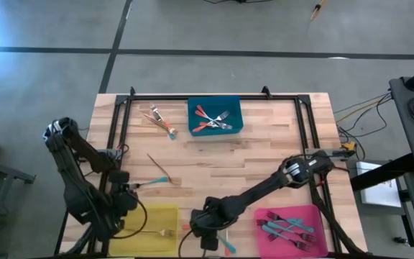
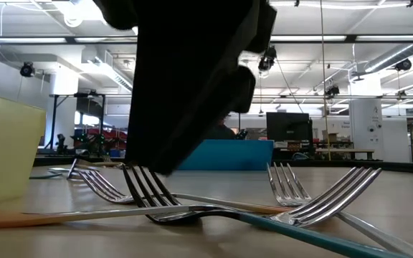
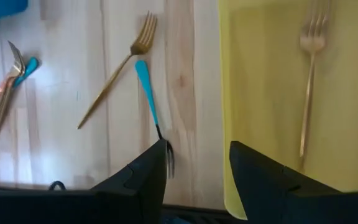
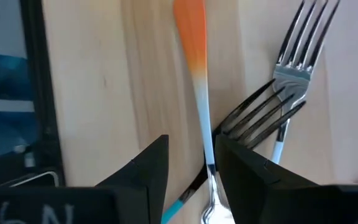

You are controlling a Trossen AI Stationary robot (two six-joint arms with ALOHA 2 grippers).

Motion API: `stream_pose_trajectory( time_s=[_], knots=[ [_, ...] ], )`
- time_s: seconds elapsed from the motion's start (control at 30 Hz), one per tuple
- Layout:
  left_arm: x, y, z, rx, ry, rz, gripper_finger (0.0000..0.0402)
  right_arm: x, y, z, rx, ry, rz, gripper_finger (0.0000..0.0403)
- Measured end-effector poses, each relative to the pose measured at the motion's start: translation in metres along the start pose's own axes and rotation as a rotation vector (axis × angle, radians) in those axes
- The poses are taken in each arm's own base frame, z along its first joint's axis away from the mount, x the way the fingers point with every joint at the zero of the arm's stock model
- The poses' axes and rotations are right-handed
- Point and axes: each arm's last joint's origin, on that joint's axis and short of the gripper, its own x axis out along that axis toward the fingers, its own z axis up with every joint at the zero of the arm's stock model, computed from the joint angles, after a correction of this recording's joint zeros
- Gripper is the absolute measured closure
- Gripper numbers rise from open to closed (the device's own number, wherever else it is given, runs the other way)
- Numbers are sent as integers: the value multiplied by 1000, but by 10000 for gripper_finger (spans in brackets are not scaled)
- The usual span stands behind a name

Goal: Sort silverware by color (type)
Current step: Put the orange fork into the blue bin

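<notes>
The right gripper (image 4: pixel 191 165) is reaching down at the near edge of the table, between the yellow bin (image 1: pixel 149 219) and the pink bin (image 1: pixel 293 216), over a small tangle of forks. Its fingers are standing slightly parted, straddling the orange-handled fork (image 4: pixel 194 56), whose stem is running between them; they are not yet visibly clamping it. A black-tined fork (image 4: pixel 260 112) is lying across that stem, and a silver-tined fork (image 4: pixel 297 56) is lying just beside it. To do this well, the fingers should be closing only on the orange fork's stem and lifting straight up, so the crossing tines slide off. The left gripper (image 3: pixel 197 171) is waiting, open and empty, near the yellow bin's edge, where a gold fork (image 3: pixel 309 62) is lying.
</notes>
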Motion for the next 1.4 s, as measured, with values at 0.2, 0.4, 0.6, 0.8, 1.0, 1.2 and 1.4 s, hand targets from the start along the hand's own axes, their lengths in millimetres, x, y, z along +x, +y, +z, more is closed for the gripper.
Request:
stream_pose_trajectory(
  time_s=[0.2, 0.4, 0.6, 0.8, 1.0, 1.2, 1.4],
  knots=[
    [-10, 11, -3, -63, -36, -42, 244, 11, -2, -2, -27, 22, -15, 280],
    [-13, 15, -3, -74, -60, -41, 244, 22, -6, -6, -46, 48, -42, 282],
    [-11, 13, -2, -70, -60, -30, 244, 33, -9, -8, -56, 64, -63, 292],
    [-11, 12, -2, -70, -64, -26, 244, 35, -9, -9, -45, 66, -69, 358],
    [-11, 13, -2, -70, -77, -18, 244, 34, -9, -8, -47, 66, -66, 391],
    [-11, 13, -2, -70, -79, -17, 244, 16, -4, -5, -55, 89, -48, 392],
    [-11, 13, -2, -52, -79, -15, 244, -37, 6, 8, -87, 81, -48, 393]
  ],
)
